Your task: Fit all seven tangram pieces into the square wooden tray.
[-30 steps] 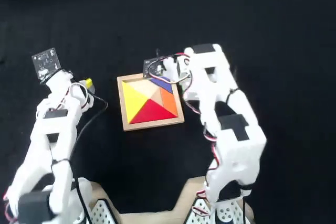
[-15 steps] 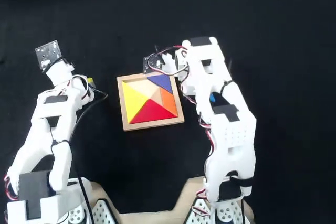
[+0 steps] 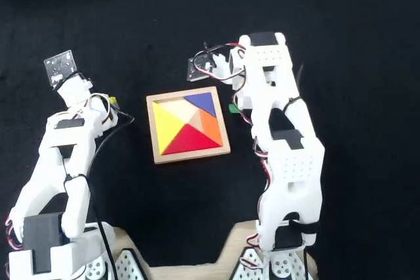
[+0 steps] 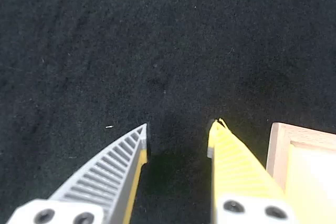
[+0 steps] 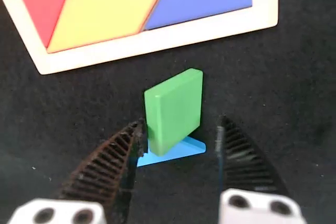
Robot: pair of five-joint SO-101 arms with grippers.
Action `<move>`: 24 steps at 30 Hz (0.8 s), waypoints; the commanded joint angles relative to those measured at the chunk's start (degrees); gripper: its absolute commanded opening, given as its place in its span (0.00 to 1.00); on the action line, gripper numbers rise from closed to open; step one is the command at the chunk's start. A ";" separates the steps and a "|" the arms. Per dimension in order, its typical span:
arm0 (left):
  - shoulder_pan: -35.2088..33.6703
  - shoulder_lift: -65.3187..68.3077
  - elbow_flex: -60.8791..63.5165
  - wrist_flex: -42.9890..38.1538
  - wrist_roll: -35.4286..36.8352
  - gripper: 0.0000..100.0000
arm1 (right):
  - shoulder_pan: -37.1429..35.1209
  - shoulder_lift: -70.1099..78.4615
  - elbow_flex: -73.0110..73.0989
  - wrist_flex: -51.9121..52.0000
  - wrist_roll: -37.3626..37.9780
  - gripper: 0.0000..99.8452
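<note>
The square wooden tray (image 3: pixel 193 153) lies mid-table holding yellow (image 3: pixel 167 124), red (image 3: pixel 190 139), orange (image 3: pixel 211 126) and blue (image 3: pixel 202 103) pieces. Just off the tray's right edge, a green square piece (image 5: pixel 174 109) leans tilted on top of a flat light-blue triangle (image 5: pixel 176 151); a bit of green (image 3: pixel 233 107) peeks out under the right arm. My right gripper (image 5: pixel 178 135) is open with its fingers on either side of the green square. My left gripper (image 4: pixel 179 129) is open and holds nothing, low over the black cloth beside the tray's left rim (image 4: pixel 277 148).
Black cloth covers the table all around the tray. The left arm (image 3: pixel 65 142) stands left of the tray and the right arm (image 3: pixel 282 142) right of it. A pale board edge shows at the table's front.
The right arm has drawn back from over the tray's top right corner, uncovering the blue piece and a bit of green beside the tray. The left arm shifted slightly earlier, then stayed still.
</note>
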 commanded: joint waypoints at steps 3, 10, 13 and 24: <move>-0.57 -0.35 -3.03 0.09 0.35 0.19 | 0.97 0.84 -2.07 -2.46 0.53 0.02; -0.48 -0.35 -3.12 0.09 0.26 0.19 | 0.97 3.21 -6.29 -3.08 -3.60 0.01; -0.48 -0.35 -3.21 0.00 0.26 0.19 | 0.44 0.84 -11.21 1.14 -6.68 0.01; 0.92 -0.26 -2.86 0.00 0.35 0.19 | -16.44 -3.21 -18.59 6.24 -39.74 0.01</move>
